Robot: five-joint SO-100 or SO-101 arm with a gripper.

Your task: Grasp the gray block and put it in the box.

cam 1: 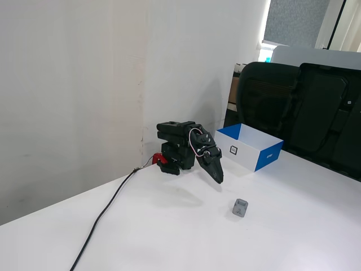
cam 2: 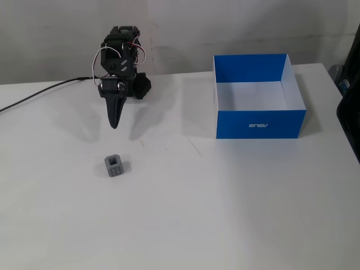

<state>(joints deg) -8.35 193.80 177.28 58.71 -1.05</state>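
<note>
- In a fixed view from the side, the black two-finger gripper (cam 1: 219, 178) hangs folded low near the arm's base, its fingers drawn together to a point with nothing between them. This looks like a resting pose, with the reach not yet begun.
- There the small matte gray cube-like block (cam 1: 241, 208) sits alone on the white table (cam 1: 169, 237), near the gripper tip but apart from it. The shallow blue-and-white open-top box (cam 1: 250, 148) stands behind.
- In a fixed view from the front, the gripper (cam 2: 115, 124) points down at the table, closed and empty.
- The block (cam 2: 115, 165) lies just below it in this picture. Its top face shows a darker square recess. The box (cam 2: 257, 124), well apart to the right, is empty.
</note>
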